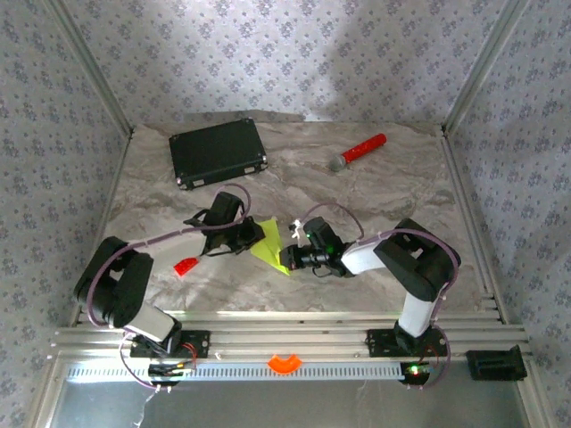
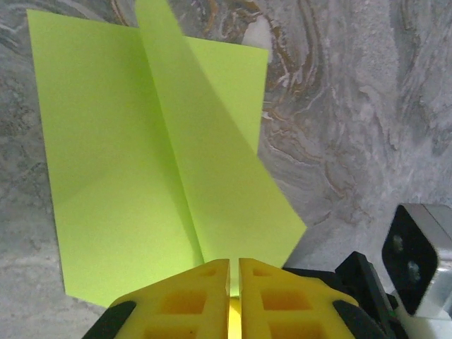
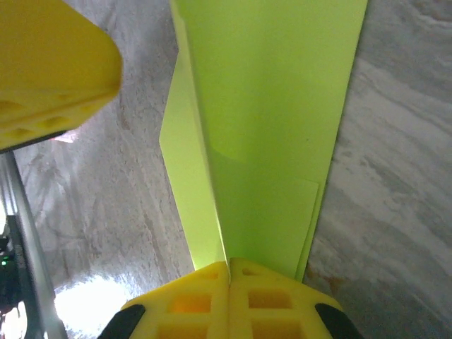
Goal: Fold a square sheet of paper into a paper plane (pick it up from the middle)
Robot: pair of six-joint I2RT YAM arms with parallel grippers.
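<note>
paper (image 1: 269,245): part folded, between both grippers
left gripper (image 2: 234,265): was closing above the paper
right gripper (image 3: 229,267): pinched its fold
red block (image 1: 186,265): lay near, leftward
black case (image 1: 218,152), microphone (image 1: 359,151): lay well apart, behind

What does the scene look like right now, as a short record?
paper: lime green, partly folded, raised crease down its middle, held by the right gripper
left gripper: nearly shut, empty, above the paper
right gripper: shut on paper, at the crease
case: black, closed, far left on table
microphone: red handle, lying far right
red block: beside left arm
</note>
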